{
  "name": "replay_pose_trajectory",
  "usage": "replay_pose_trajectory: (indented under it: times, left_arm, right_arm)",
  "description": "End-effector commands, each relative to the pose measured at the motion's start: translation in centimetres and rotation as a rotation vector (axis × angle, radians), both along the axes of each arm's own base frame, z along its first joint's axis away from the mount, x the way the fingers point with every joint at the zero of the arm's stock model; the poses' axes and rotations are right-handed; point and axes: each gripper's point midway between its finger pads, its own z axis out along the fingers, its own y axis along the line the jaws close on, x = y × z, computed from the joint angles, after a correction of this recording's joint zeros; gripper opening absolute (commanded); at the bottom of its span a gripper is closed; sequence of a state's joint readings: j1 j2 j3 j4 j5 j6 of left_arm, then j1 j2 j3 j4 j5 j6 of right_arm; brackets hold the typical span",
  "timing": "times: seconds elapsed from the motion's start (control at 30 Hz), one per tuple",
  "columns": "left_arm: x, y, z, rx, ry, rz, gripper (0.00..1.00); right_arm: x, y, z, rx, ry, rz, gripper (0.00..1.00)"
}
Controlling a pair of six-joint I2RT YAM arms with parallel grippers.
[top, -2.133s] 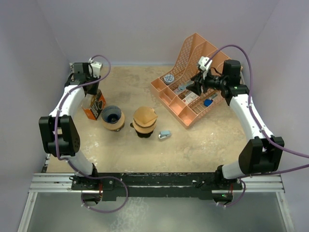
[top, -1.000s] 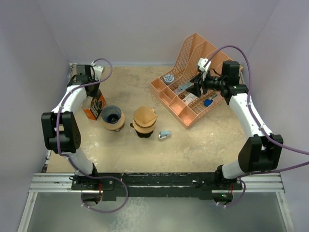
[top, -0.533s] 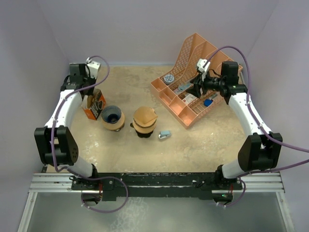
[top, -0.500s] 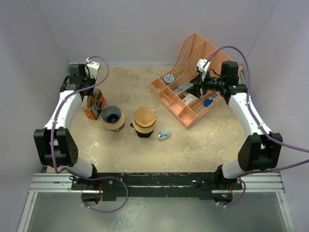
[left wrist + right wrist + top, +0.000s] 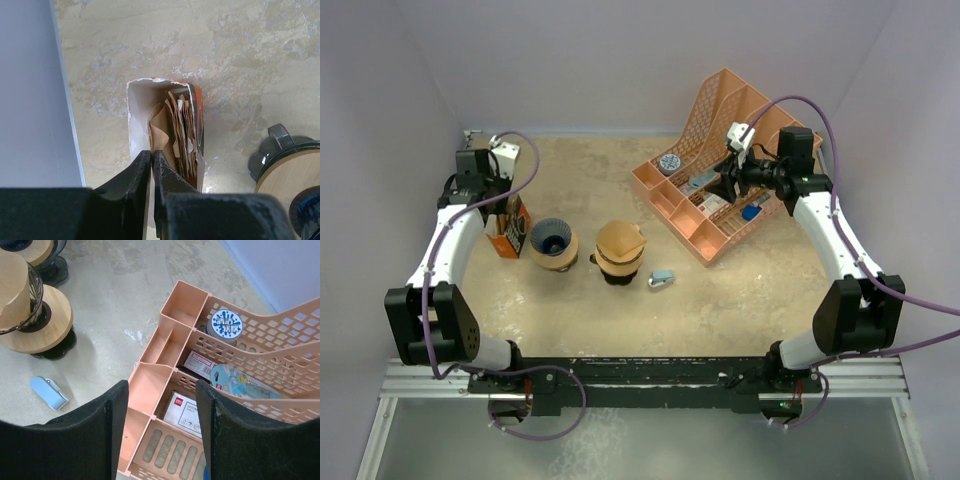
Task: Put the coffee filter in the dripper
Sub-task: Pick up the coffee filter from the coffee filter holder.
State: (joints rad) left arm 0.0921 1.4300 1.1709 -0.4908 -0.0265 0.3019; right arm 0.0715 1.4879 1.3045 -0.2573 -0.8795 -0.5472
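- Side wall [image 5: 30,90]: stands just beside the filter box, so there is little room on that flank. Any withdrawal is best made straight up or toward the table centre.
- Filter box [image 5: 137,120]: an open-topped carton standing upright near the back-left of the table [image 5: 740,300]. Its torn rim could catch a rising filter.
- Coffee filters [image 5: 177,130]: the task's thing, a packed sheaf of brown papers inside the carton, with one already in the second dripper.
- Left gripper [image 5: 151,154]: poised over the carton mouth with its fingers pressed almost together at the inner left wall. Whether they pinch a filter edge, the wall or nothing cannot be told.
- Step in hand, as judged: taking one filter from the box. The next move calls for a clean lift of a single sheet, then a short carry rightward.
- Empty dripper [image 5: 552,240]: dark glass on a wooden collar, just beside the carton and apparently unlined. It is the likely target.
- Second dripper [image 5: 620,245]: near the centre and seemingly already lined with a brown paper.
- Blue clip [image 5: 662,278]: lies apart and out of the path.
- Peach organiser [image 5: 710,215]: holds small items at the back right.
- Right gripper [image 5: 161,385]: spread wide and holding nothing, hovering above the organiser well apart from the work.
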Motion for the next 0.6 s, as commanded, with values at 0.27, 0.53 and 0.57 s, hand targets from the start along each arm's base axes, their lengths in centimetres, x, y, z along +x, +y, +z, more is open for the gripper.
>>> replay_pose_trajectory:
  times: [0.27,0.53,0.57]
  left_arm:
    - [1.7,0.1,3.9,-0.037,-0.099,0.012,0.24]
    - [2.9,0.0,2.8,-0.038,-0.079,-0.005,0.28]
    - [3.1,0.1,2.5,-0.032,-0.072,-0.006,0.28]
  right_arm:
    - [0.5,-0.3,0.2,-0.015,-0.015,-0.005,0.60]
    - [0.5,-0.2,0.0,-0.017,-0.009,-0.002,0.60]
    - [0.5,-0.2,-0.1,-0.018,-0.005,-0.002,0.60]
